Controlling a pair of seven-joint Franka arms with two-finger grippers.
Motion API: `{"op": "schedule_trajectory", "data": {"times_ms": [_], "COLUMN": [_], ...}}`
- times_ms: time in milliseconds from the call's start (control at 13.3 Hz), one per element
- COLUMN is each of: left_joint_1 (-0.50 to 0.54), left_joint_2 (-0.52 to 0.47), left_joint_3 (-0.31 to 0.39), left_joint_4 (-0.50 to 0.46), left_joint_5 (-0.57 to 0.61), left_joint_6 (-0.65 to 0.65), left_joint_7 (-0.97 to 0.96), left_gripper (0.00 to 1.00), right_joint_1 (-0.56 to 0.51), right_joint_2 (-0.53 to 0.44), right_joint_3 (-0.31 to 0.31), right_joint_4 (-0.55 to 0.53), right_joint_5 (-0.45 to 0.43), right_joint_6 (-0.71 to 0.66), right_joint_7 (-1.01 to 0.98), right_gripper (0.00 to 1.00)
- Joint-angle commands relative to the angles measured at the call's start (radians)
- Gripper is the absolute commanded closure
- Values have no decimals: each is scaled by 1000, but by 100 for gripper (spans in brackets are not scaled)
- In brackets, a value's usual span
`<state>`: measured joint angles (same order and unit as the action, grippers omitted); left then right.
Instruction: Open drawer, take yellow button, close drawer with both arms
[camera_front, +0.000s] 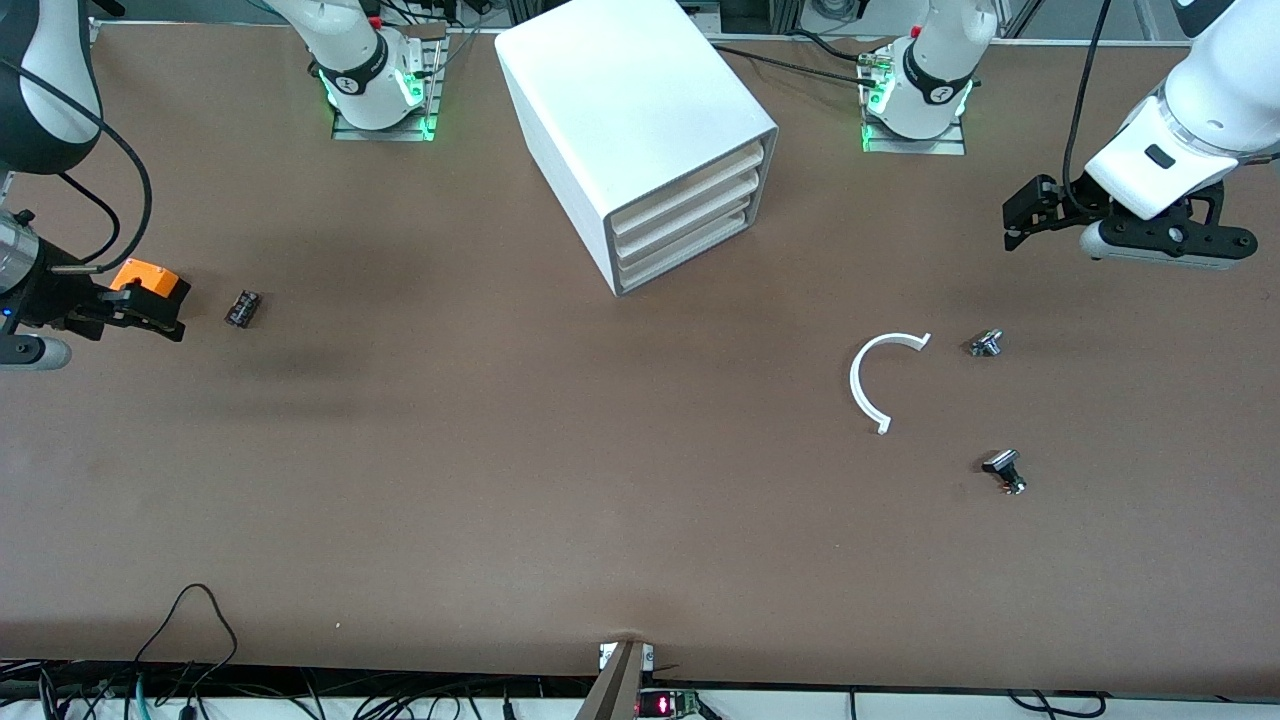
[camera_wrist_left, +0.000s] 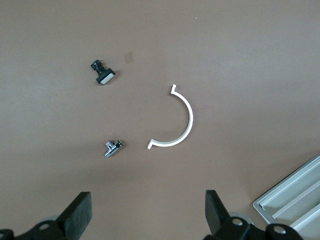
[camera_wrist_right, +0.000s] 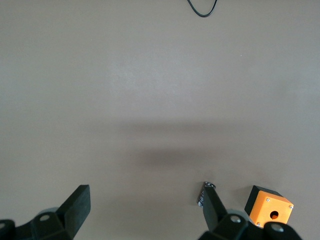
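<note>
The top drawer (camera_front: 690, 172) sits shut in the white cabinet (camera_front: 630, 120) mid-counter, front facing the left gripper (camera_front: 1030, 215), closer than the right gripper (camera_front: 150, 318); both fingers spread apart, empty.

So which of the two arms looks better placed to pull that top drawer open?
Probably the left. The cabinet's drawer fronts face the left arm's end of the table, where the left end effector hangs open. The right end effector, also open, sits over the orange box at the table's right-arm end.
</note>
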<state>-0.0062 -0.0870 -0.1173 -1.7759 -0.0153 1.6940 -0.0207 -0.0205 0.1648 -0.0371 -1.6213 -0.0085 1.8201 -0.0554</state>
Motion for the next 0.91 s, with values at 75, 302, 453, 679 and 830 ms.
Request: {"op": "schedule_trajectory", "data": {"times_ms": [75, 302, 453, 679, 830], "left_joint_1": [3, 12, 9, 9, 9], "left_joint_2": [13, 16, 16, 16, 18], "left_joint_3": [-4, -2, -2, -4, -4], "left_joint_4": [33, 33, 35, 35, 35], "left_joint_5": [2, 2, 2, 2, 2], "left_joint_6": [-28, -28, -28, -28, -30], "left_joint_7": [-5, -4, -4, -5, -4], "left_gripper": [0, 0, 0, 0, 0], "right_joint_1": [-1, 1, -1, -1, 2], "right_joint_2": [-10, -13, -13, -13, -13], "right_joint_3": [5, 5, 5, 5, 6], "right_joint_4": [9, 8, 8, 6, 6], "right_joint_5": [18, 18, 18, 18, 18], "right_joint_6": [-15, -15, -15, -15, -15], "right_joint_7": [-12, -12, -14, -12, -5], "right_gripper": [0, 0, 0, 0, 0]}}
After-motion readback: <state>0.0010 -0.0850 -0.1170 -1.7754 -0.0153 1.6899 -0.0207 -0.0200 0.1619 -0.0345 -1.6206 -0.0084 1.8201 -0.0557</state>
